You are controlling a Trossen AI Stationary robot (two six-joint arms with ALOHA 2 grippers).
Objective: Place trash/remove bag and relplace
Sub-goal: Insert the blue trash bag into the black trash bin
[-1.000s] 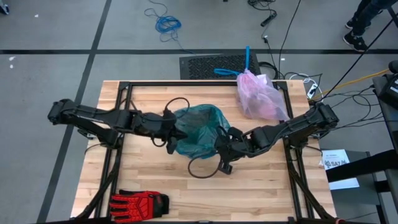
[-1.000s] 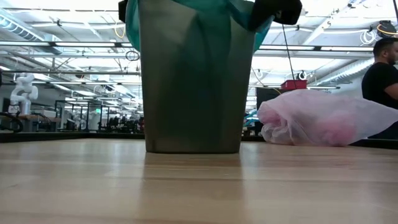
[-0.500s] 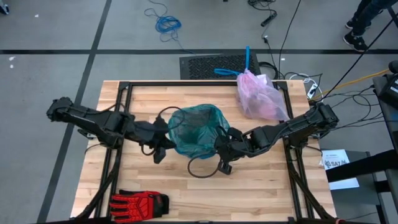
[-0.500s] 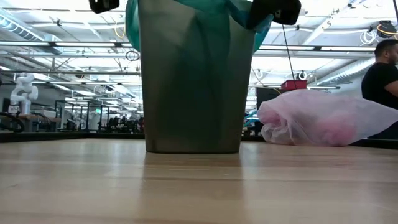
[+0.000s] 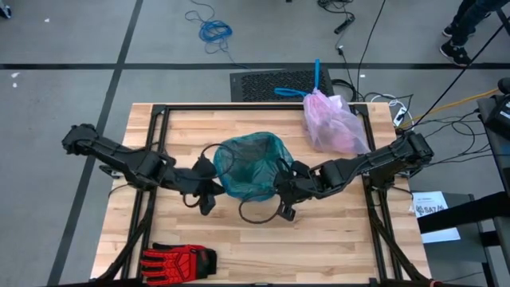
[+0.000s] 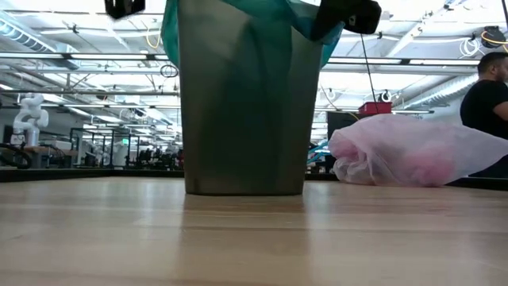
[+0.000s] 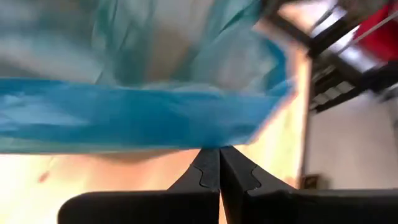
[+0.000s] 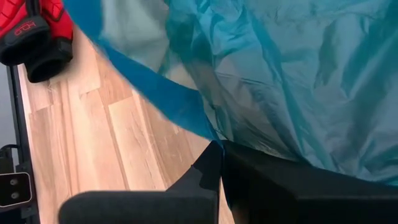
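1. Fingers of the left gripper [image 7: 219,163] are pressed together with nothing between them; in the left wrist view the teal-green bag [image 5: 253,163] hangs just beyond the tips, apart from them.
2. Fingers of the right gripper [image 8: 219,155] are closed at the lower edge of the teal-green bag's folded-over film; whether film is caught between them cannot be told.
3. From above, the left gripper [image 5: 205,191] sits just beside the left side of the bin [image 6: 248,111], slightly toward the near edge of the table [image 5: 335,239]. The right gripper [image 5: 287,187] sits against the bin's right side.
4. Bin position: upright near the table centre, lined with the teal-green bag, whose edge is folded outward over the rim.
5. The bag [image 5: 331,123], pale pink-lavender and filled, lies on the table at the far right corner, well apart from the bin and both grippers. Its blue drawstrings [image 5: 307,84] trail past the far table edge.
6. In the low view the bag [image 6: 413,151] rests on the tabletop to the right of the bin.
7. A red and black glove [image 5: 179,259] lies at the near left edge of the table.
8. A person [image 6: 488,87] stands in the room beyond the table, at the right edge of the low view.
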